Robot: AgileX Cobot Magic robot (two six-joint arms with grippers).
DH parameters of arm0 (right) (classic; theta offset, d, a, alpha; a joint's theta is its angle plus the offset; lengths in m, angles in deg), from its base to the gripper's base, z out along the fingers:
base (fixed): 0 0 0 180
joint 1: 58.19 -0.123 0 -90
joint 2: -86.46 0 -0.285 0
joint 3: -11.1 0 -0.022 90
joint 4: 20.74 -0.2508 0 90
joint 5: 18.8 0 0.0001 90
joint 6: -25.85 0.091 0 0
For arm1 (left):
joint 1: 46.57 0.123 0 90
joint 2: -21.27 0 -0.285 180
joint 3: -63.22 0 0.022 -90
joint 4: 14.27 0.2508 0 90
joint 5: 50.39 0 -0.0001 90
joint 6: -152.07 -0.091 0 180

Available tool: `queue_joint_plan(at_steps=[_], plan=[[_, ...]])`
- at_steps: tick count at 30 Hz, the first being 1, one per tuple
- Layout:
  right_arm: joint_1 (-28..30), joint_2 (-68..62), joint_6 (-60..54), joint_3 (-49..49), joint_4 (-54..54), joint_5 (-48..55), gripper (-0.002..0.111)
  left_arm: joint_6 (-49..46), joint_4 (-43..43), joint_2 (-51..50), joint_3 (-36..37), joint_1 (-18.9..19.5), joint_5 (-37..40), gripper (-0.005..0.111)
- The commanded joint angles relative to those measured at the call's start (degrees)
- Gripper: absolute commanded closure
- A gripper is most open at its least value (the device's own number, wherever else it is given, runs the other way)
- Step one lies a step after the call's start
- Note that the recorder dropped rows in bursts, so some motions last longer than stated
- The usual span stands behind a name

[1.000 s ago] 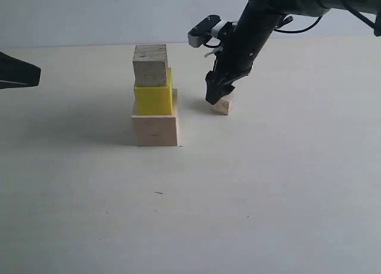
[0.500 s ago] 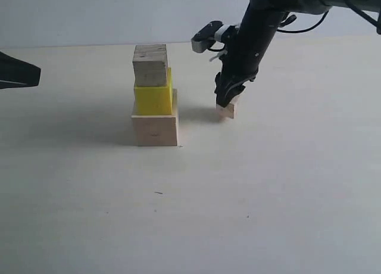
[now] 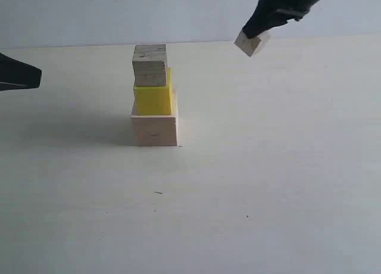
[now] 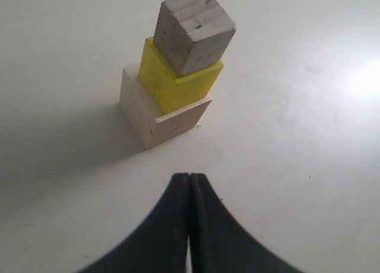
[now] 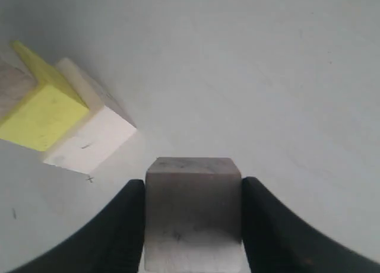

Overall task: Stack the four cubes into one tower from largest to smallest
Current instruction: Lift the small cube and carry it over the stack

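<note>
Inside my right gripper point(image 5: 193, 189): small cube point(image 5: 193, 228), jaws clamped across opposite flat faces; judged light, rigid, slightly slippery.

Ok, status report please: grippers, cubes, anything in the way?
Right gripper shut on smallest cube, high above table. Left gripper shut, empty. Three-cube tower stands, top free. Nothing in the way.

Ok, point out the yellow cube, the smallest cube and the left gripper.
yellow cube point(image 3: 153, 101), exterior view, front face.
smallest cube point(image 5: 193, 219), right wrist view, face toward the camera.
left gripper point(image 4: 189, 178), left wrist view, closed tips.
</note>
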Motion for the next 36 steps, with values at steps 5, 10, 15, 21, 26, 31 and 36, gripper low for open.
queue_joint_plan(at_steps=[5,10,15,21,26,31,36], plan=[[3.34,9.24,-18.23,-13.13,-11.85,-1.69,0.108,-0.08,-0.94,0.14,0.03,-0.14,-1.18,0.107],[0.89,10.04,-24.76,-13.13,-24.59,2.43,0.108,-0.08,-1.05,0.14,0.03,-0.14,-1.91,0.107],[-1.98,10.04,-32.04,-13.13,-32.08,6.17,0.108,-0.08,-1.05,0.14,0.03,-0.14,-1.10,0.107],[-4.38,9.80,-47.03,-14.62,-41.15,6.17,0.108,-0.20,-1.05,0.14,0.20,-0.14,-0.28,0.107],[-4.47,9.70,-53.08,-17.07,-47.38,6.17,0.108,-0.92,-1.05,0.14,2.36,-0.14,-1.72,0.107],[-4.75,9.70,-56.03,-20.87,-48.81,6.17,0.108,-5.15,-6.36,0.14,5.39,-0.14,-2.46,0.107],[-5.09,9.37,-60.89,-25.35,-56.00,6.17,0.108,-7.47,-8.70,0.14,5.80,-0.14,-2.46,0.107]])
